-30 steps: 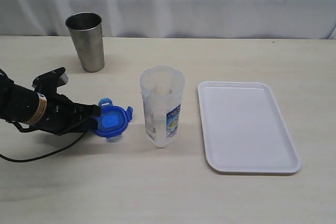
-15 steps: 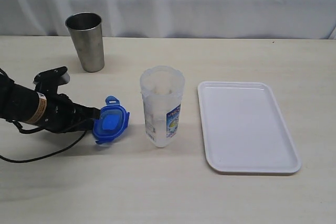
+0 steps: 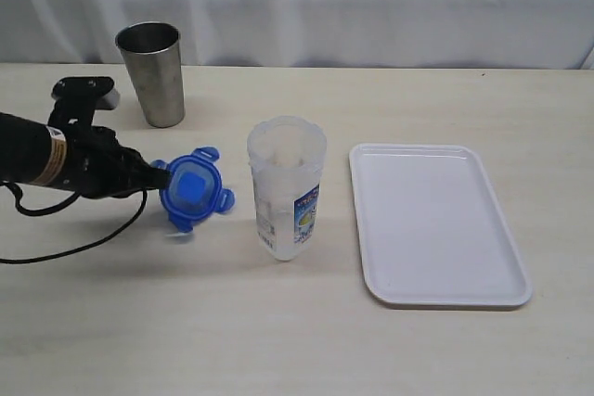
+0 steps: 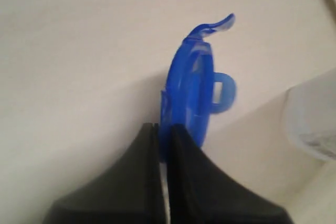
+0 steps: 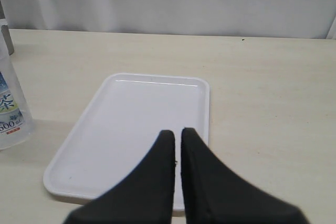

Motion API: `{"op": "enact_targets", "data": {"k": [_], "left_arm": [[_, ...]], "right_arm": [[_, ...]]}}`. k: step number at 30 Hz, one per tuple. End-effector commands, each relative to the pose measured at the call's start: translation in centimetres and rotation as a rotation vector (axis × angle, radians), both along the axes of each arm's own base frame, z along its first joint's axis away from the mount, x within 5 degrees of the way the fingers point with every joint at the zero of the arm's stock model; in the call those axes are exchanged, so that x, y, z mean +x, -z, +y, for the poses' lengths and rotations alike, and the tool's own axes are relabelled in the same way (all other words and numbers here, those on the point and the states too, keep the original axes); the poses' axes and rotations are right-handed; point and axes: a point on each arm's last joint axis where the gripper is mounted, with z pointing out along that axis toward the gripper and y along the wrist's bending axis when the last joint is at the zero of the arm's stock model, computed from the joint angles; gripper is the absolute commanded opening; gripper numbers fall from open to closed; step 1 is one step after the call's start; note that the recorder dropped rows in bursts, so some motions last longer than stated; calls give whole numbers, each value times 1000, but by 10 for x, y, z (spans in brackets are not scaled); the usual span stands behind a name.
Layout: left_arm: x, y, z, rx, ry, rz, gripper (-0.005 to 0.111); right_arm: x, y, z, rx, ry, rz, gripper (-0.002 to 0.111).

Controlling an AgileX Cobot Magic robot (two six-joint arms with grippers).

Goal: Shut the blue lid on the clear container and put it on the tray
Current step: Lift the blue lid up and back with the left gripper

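The left tool is clenched on the rim of the blue lid. It holds the lid on edge, the flat face turned outward and the snap flaps sticking out around it. In the left wrist view the two dark jaws pinch the lid's edge with no gap to spare. A faint shadow on the desk below the lid suggests it hangs just clear of the surface, towards the desk's left edge. The clear container stands upright and uncovered about the middle of the desk, near the lid but not touching it, its printed label facing the near edge. The tray lies flat between the container and the right edge, bare, close beside the container but apart from it. A steel tumbler stands upright by the far edge, towards the left corner. The right tool appears only in its own wrist view, its jaws pressed together and grasping nothing, with the tray just beyond them.
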Motion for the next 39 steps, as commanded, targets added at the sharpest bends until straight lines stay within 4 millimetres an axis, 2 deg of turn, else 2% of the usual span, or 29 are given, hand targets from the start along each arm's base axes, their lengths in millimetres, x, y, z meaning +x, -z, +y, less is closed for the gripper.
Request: {"op": "enact_targets", "data": {"k": [1,6,8,13,16,19,21,25,28,34,39], "left_arm": [[10,-30,-5,-11,56,-117,0],[40,-74,-10,-13,84,-298,0],[47,-86,-12,-18,83,-338,0],[56,-109,-18,-25,164,-434,0],[61,-124,-33,42,210,-534,0],[59,-137,-61,139,297,-649,0],[59,-142,-71,232,302,-710,0],[55,-148,-89,566,338,-855,0],[46,-150,-103,738,320,-898,0],[20,-152,-141,884,460,-983,0],[0,-153,-164,996,549,-1036,0]], "right_arm": [[0,1,0,2,5,0,5],[0,1,0,2,5,0,5],[0,1,0,2,5,0,5],[0,1,0,2,5,0,5],[0,1,0,2,5,0,5],[0,1,0,2,5,0,5],[0,1,0,2,5,0,5],[0,1,0,2,5,0,5],[0,1,0,2,5,0,5],[0,1,0,2,5,0,5],[0,1,0,2,5,0,5]]}}
